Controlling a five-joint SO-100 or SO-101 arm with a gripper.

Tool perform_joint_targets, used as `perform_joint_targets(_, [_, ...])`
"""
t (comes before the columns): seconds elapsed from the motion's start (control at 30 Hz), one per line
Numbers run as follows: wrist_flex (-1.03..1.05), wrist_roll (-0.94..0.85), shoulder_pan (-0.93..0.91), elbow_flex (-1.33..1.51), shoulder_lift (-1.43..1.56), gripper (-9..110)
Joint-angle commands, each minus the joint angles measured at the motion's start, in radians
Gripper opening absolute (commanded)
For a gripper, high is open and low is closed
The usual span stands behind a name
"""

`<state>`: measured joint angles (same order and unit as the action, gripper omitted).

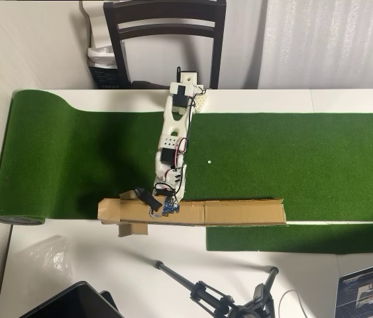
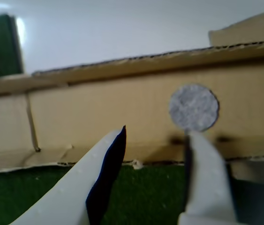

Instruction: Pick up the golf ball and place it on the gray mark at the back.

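The gripper (image 2: 155, 136) is released and empty, jaws apart just in front of the gray mark (image 2: 193, 108) on the cardboard strip (image 1: 239, 212), which borders the green turf (image 1: 305, 159). The golf ball's location cannot be determined from either view. Only the wrist view shows the mark; only the overhead view shows the arm (image 1: 173, 142) reaching across the turf-covered counter (image 1: 73, 252).

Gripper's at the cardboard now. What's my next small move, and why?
Probably back the gripper away from the cardboard strip and lift a little. In the wrist view the jaws stand open with nothing between them, the gray mark is bare, and the golf ball's location can't be determined from either view.
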<state>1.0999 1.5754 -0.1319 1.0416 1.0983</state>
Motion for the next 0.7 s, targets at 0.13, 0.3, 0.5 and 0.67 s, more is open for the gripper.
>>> perform_joint_targets(0.13, [0.005, -0.002, -0.002, -0.112, 0.066, 11])
perform_joint_targets(0.3, [0.051, -0.029, -0.012, -0.120, 0.161, 11])
perform_joint_targets(0.5, [0.181, -0.034, 0.000, -0.126, 0.324, 11])
perform_joint_targets(0.67, [0.318, -0.025, 0.012, -0.124, 0.359, 11])
